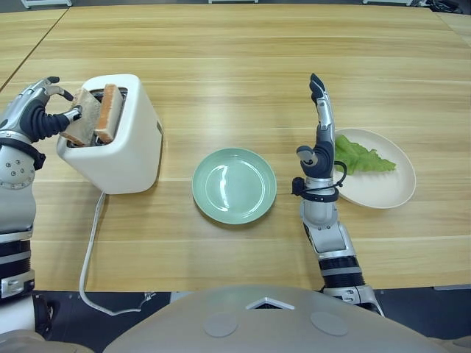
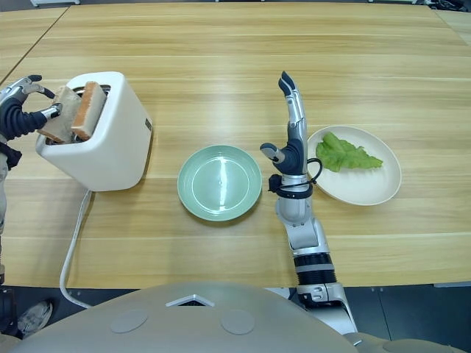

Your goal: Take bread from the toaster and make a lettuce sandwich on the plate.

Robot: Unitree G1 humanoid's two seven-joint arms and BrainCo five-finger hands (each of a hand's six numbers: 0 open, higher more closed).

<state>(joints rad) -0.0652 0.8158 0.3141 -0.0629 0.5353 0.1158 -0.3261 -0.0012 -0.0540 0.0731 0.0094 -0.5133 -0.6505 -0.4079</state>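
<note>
Since both pieces of toast stand tall out of the slots, their top halves can be taken from the side, and the left robot hand [image 1: 40, 110] makes use of that. Its fingers are still open at the bread slice [image 1: 81, 118] nearest to it, not yet pinching the crust edge, while the slice's lower part sits down in the slot. The second slice [image 1: 110, 112] stands just beyond the first from that hand, leaning slightly and untouched. The white toaster [image 1: 129, 147] sits directly in front of the left robot hand, turned at an angle so its open top faces that side, which I judge keeps the lift short and straight. Its power cord [image 1: 92, 235] trails back off the near edge of the bench [image 1: 235, 51].

The green plate [image 1: 234, 185], bare, lies between the two robot hands, well apart from the left one and near the right one. That is a sensible middle spot, since bread comes from one side and lettuce from the other. The right robot hand [image 1: 321, 143] holds nothing; its fingers are stretched straight and together, palm on edge, pointing away over the bench. It stands just beside the cream plate [image 1: 386, 195], which lies on its outer side and carries the lettuce leaf [image 1: 362, 157], so that hand looks well placed for the leaf once bread is down. No slice has reached the green plate yet, so by my reading the task is at its first step.
</note>
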